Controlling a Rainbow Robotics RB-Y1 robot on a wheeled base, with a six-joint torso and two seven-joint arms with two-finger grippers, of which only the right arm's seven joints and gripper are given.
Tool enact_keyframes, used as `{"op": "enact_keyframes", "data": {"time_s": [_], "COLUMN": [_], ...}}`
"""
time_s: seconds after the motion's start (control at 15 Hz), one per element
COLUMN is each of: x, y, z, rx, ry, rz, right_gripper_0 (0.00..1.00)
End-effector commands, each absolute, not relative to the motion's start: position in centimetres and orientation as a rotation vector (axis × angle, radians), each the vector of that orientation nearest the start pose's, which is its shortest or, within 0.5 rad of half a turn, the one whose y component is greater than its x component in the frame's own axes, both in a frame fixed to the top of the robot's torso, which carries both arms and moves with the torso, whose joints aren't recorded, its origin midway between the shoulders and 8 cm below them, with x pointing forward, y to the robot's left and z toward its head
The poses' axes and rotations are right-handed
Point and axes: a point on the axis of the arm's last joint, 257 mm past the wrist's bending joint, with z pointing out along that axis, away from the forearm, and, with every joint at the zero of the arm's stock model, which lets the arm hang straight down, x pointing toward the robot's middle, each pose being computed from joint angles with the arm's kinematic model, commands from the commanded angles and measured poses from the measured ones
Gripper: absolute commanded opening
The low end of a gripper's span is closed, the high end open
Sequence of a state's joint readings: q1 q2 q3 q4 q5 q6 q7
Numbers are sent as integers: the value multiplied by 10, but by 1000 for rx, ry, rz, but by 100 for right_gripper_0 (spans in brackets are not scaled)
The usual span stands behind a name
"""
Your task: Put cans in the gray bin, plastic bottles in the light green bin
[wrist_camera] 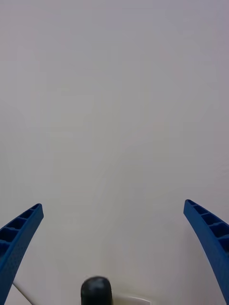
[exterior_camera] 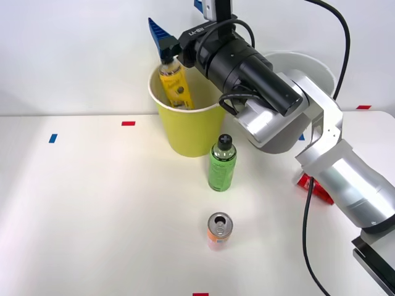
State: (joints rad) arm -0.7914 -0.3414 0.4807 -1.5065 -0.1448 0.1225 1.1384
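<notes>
Pincer [exterior_camera: 179,31] splayed, ribbed blue fingers [wrist_camera: 19,233], yellow-labelled bottle [exterior_camera: 176,86] seemingly loose

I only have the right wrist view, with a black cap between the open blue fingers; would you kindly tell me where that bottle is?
Observer: The stout yellow-labelled plastic bottle leans inside the round yellow-green plastic bin, close below the end effector.
Operator: What is standing on the table?
Observer: The slim green plastic bottle and the orange metal can stand upright in front of that bin.
Operator: And the red can?
Observer: The red metal can is partly hidden behind the right arm, near the round gray plastic bin.
</notes>
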Motion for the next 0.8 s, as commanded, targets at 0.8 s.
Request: {"op": "enact_keyframes", "data": {"time_s": [0.8], "x": [498], "y": [-125], "z": [61], "rx": [-328], "ry": [1148], "rz": [476], "right_gripper_0": [100]}}
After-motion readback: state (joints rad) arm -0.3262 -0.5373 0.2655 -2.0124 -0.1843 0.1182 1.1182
